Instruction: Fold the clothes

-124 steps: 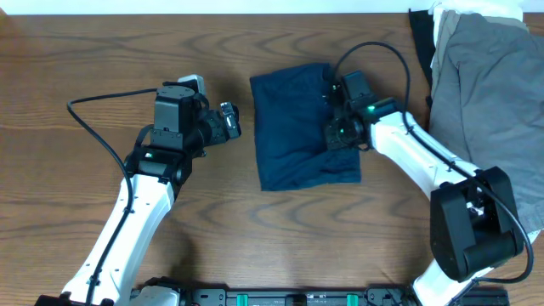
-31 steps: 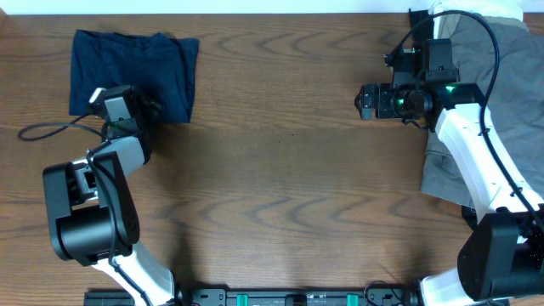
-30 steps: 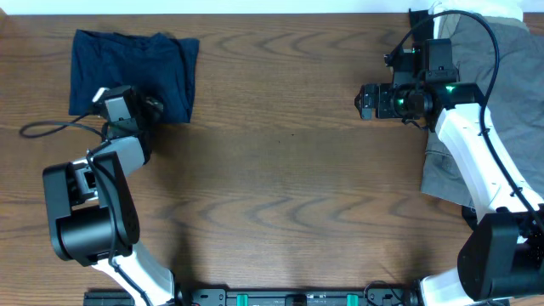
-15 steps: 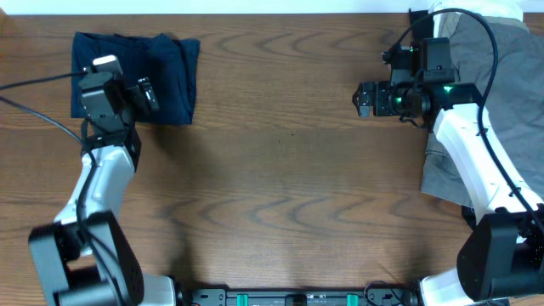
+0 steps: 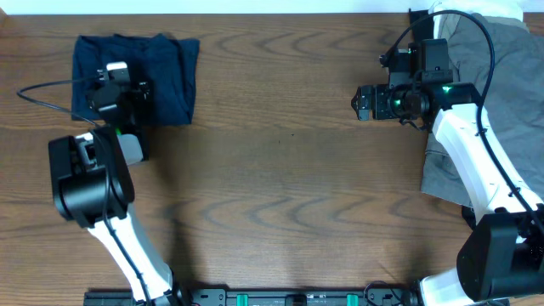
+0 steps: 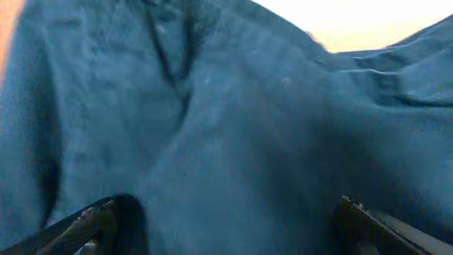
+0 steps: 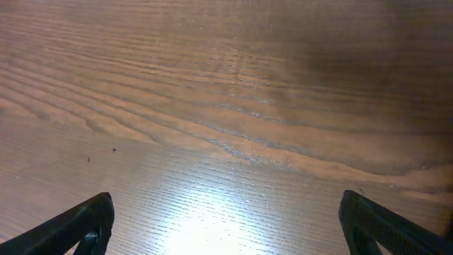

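The clothes (image 5: 167, 71), a pair of dark navy shorts, lie folded into a rough rectangle at the table's far left corner. My left gripper (image 5: 136, 92) hovers over them. In the left wrist view the wrinkled navy cloth (image 6: 241, 120) fills the picture, and the left gripper (image 6: 226, 234) is open, its fingertips (image 6: 92, 225) wide apart with no cloth pinched between them. My right gripper (image 5: 365, 102) stands open above bare wood at the far right. In the right wrist view the right gripper (image 7: 230, 227) has only table between its fingers (image 7: 79, 227).
A light grey garment (image 5: 501, 110) is heaped along the right edge, with white cloth (image 5: 476, 10) and a black piece (image 5: 419, 34) at its far end. The brown wooden table (image 5: 289, 170) stretches between the two arms.
Four seconds ago the shorts lay mid-table under the right gripper; now they are at the far left. Over the last second the left arm shifted its pose over them. The right arm barely moved.
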You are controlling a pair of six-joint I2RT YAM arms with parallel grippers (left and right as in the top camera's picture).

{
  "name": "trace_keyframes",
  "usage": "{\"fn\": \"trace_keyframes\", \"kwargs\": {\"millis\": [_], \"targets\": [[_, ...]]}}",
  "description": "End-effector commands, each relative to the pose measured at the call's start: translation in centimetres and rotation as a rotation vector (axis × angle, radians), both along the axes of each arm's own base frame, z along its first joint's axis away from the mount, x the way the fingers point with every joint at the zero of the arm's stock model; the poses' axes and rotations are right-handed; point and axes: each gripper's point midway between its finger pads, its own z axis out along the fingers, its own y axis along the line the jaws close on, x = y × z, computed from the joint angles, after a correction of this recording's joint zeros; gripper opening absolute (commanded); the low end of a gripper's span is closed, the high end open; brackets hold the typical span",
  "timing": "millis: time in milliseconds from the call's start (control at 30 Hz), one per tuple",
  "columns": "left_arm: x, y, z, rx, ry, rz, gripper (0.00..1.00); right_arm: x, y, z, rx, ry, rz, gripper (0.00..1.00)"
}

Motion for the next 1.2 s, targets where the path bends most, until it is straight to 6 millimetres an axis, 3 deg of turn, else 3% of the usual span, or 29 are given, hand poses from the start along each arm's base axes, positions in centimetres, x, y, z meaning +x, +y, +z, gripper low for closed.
{"fn": "trace_keyframes", "kwargs": {"millis": [0,133,233,433,567,667,733,833,1000,1167], "targets": [[1.7,2.2,0.2,0.044,-0.017,0.033,0.98,-0.1,0.4,-0.3,-0.004,0.003,0.027,0.99],[3.6,2.4,-0.1,0.04,-0.021,0.016,0.98,-0.1,0.4,-0.3,-0.004,0.003,0.027,0.99],[4.3,0.8,-2.8,-0.034,0.091,-0.08,0.98,-0.1,0.6,-0.2,-0.004,0.002,0.031,0.99],[2.8,-1.0,-6.7,-0.13,0.261,-0.142,0.98,-0.3,1.6,-0.2,-0.008,-0.001,0.056,0.99],[2.1,-1.2,-6.7,-0.149,0.304,-0.14,0.98,0.0,1.9,0.0,-0.006,-0.02,0.061,0.98],[2.2,-1.1,-2.8,-0.141,0.278,-0.139,0.98,0.7,2.0,0.7,-0.017,-0.06,0.086,0.99],[2.2,-1.1,1.6,-0.121,0.234,-0.137,0.98,1.2,2.0,1.7,-0.029,-0.095,0.107,0.99],[1.3,-1.4,9.0,-0.094,0.164,-0.137,0.98,2.3,2.2,4.6,-0.027,-0.162,0.109,0.99],[-2.8,-2.7,19.4,-0.144,0.058,-0.105,0.98,2.0,2.1,11.3,-0.036,-0.255,0.131,0.99],[-7.5,-4.2,26.2,-0.128,-0.003,-0.105,0.98,-0.3,1.9,17.8,-0.025,-0.355,0.133,0.99]]}}
